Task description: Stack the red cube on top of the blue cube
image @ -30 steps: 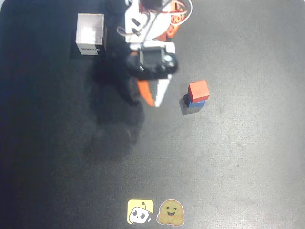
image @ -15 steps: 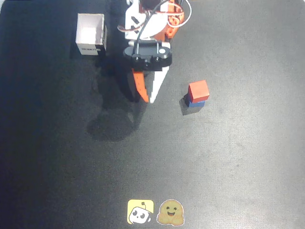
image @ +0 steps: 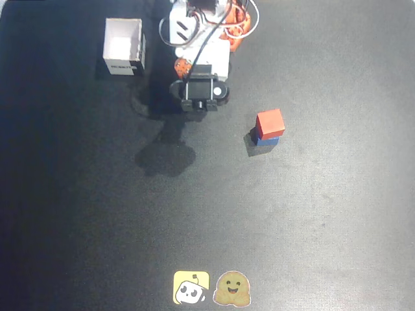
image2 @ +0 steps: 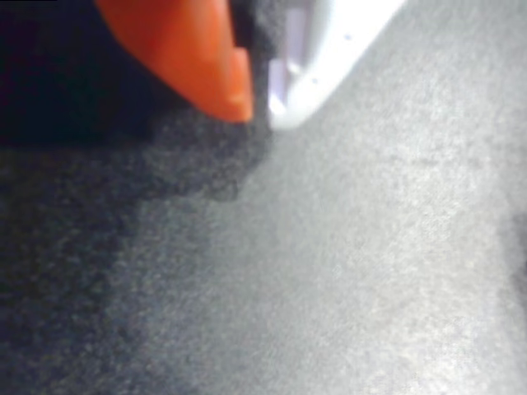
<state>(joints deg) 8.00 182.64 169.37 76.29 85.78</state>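
On the black table (image: 324, 214), red cube (image: 270, 121) sits squarely atop blue cube (image: 267, 139).

No readable text. White box (image: 123, 46) has a dark label strip on its side, lettering too blurred to read. Two picture stickers on the desk (image: 324, 227): yellow robot-face sticker (image: 190, 288), smiling-face sticker (image: 232, 289), possibly logos.

Overhead view: even, moderate light, slightly soft focus; arm's blob shadow (image: 165, 159) falls on dark mat (image: 311, 220) below-left. Wrist view: heavily blurred, grainy, bright glare on right, upper-left corner in deep shadow.
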